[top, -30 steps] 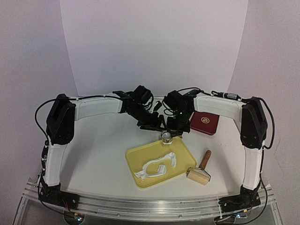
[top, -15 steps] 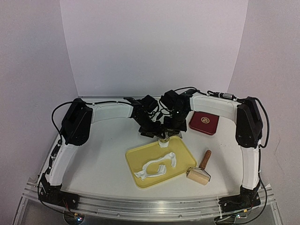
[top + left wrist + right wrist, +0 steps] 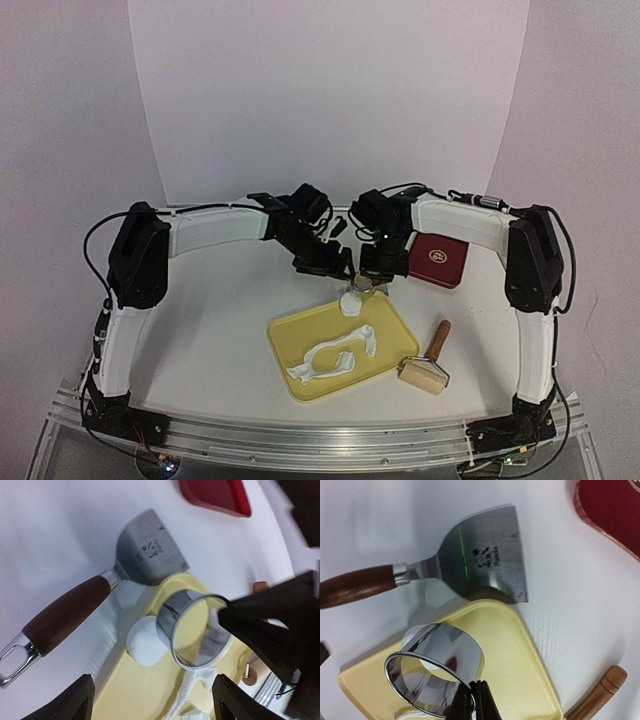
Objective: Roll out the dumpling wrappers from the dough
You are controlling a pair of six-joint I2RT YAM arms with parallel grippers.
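Near the middle of the white table (image 3: 220,330), in front of the pale backdrop (image 3: 330,100), both arms reach over the far corner of a yellow tray (image 3: 395,340). On the tray lies the dough (image 3: 335,358), a ragged white strip with a round gap. One round dumpling wrapper (image 3: 145,641) sits on that far corner, partly over the rim. The right gripper (image 3: 471,700) pinches the wall of a steel ring cutter (image 3: 437,672), which hangs tilted just beside the wrapper; touching or not, I cannot tell. The left gripper (image 3: 152,702) is spread wide and holds nothing, with the wrapper below it. A scraper (image 3: 150,550) lies on the table behind the tray.
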